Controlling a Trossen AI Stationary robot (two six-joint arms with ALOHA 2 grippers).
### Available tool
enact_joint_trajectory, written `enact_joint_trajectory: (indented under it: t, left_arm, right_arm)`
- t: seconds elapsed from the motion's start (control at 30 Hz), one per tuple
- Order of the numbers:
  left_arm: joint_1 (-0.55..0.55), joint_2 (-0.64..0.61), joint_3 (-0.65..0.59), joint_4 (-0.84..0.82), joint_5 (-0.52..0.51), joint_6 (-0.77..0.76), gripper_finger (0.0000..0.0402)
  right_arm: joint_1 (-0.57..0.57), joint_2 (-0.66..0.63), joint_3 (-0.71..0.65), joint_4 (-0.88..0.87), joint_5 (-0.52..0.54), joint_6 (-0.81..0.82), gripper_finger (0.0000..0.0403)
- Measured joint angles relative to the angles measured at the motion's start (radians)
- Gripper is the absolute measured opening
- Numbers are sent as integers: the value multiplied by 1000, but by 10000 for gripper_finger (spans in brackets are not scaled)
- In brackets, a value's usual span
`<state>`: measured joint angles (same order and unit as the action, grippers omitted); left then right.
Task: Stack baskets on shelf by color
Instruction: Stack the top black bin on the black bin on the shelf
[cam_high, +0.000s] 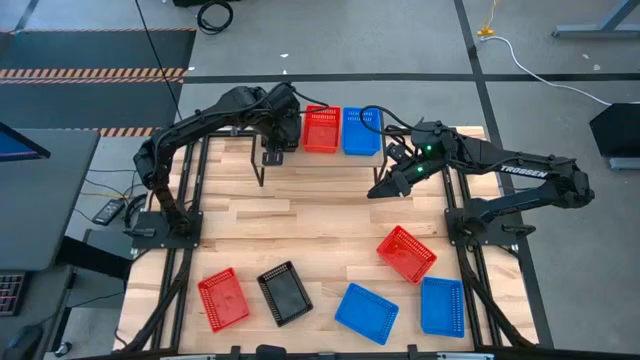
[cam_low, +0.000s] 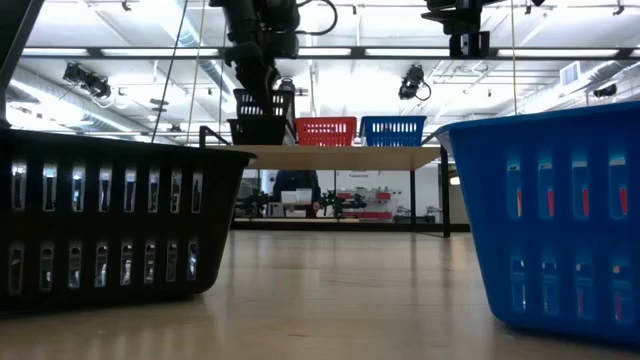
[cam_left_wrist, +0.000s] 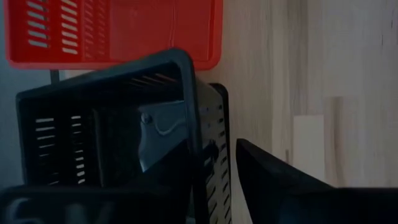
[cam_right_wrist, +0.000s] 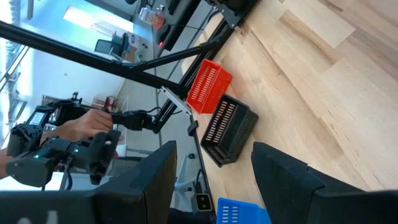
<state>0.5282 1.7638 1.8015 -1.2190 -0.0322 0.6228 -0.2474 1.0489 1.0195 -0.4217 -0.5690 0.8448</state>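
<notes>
On the shelf (cam_high: 300, 150), two black baskets (cam_low: 262, 117) stacked at my left gripper (cam_high: 278, 128), fingers astride the upper rim; one red basket (cam_high: 322, 129) and one blue basket (cam_high: 361, 131) beside.

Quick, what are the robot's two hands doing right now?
Left hand: over the shelf, fingers either side of a black basket's wall; gripping or letting go cannot be told.
Right hand: open, holding nothing.

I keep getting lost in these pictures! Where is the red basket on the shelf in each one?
High view: red basket near the top, in the middle.
Low view: far back, in the middle.
Left wrist view: along the top edge.
Right wrist view: not in it; the other red basket there lies on the table.
Landmark: the blue basket right beside it, in the high and low views.
</notes>
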Motion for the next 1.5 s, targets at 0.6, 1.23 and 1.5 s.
enact_joint_trajectory:
  t: [0.6,1.23,1.5]
  left_arm:
    - [1,-15,0,-23,-23,-14,20]
    - [27,-8,-10,-3,-28,-58,63]
    - [39,-5,-10,-14,-4,-141,96]
  right_arm:
    - [0,0,0,-1,0,-1,213]
    - [0,0,0,-1,0,1,213]
    - [0,0,0,0,0,16,213]
